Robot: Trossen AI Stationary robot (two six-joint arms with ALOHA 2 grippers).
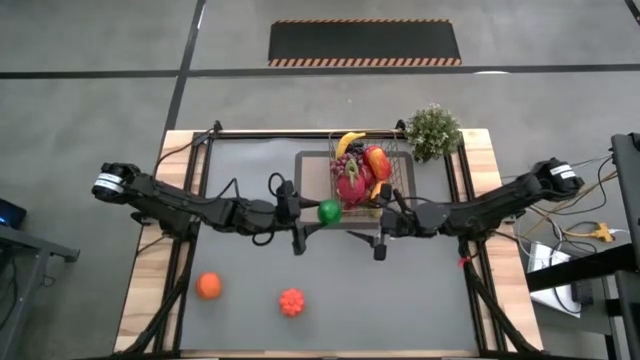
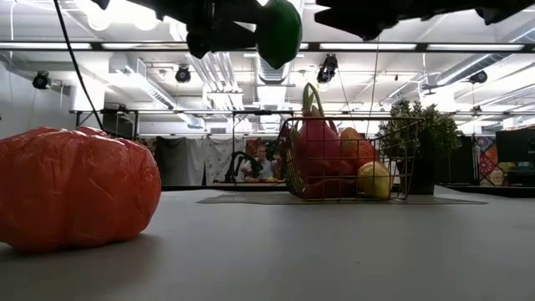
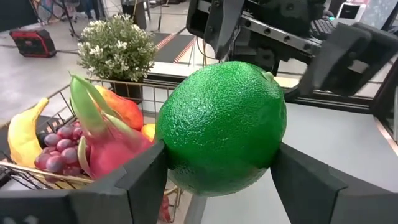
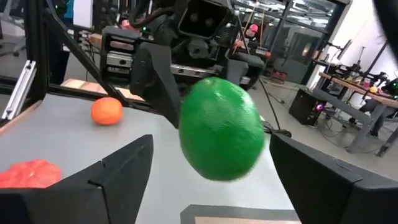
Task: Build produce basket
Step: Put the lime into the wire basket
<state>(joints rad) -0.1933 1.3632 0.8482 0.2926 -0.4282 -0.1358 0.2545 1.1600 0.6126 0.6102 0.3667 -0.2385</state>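
A green lime-like fruit [image 1: 328,211] hangs in the air just off the near left corner of the wire basket [image 1: 400,180], with my left gripper [image 1: 318,213] shut on it. The basket stands on a grey-brown mat [image 1: 312,170]. It holds a banana [image 3: 22,140], grapes [image 3: 59,152], a pink dragon fruit [image 3: 106,152] and other produce. My right gripper [image 4: 211,180] is open and faces the lime [image 4: 221,127] from the table's right. Its fingers stand apart from the lime on either side. An orange [image 1: 208,286] and a red bumpy fruit [image 1: 291,301] lie on the table near its front. My left gripper pinches the lime's two opposite sides [image 3: 171,155] between its two fingers [image 3: 146,171]. The fingers come level from the table's left. The lime is lifted clear, high above the table top [image 2: 278,32].
A bushy potted plant [image 1: 432,130] stands at the far right, just behind the basket. The two arms meet near the table's middle. The red fruit [image 2: 75,201] fills the low view's near left. People and equipment show in the room beyond.
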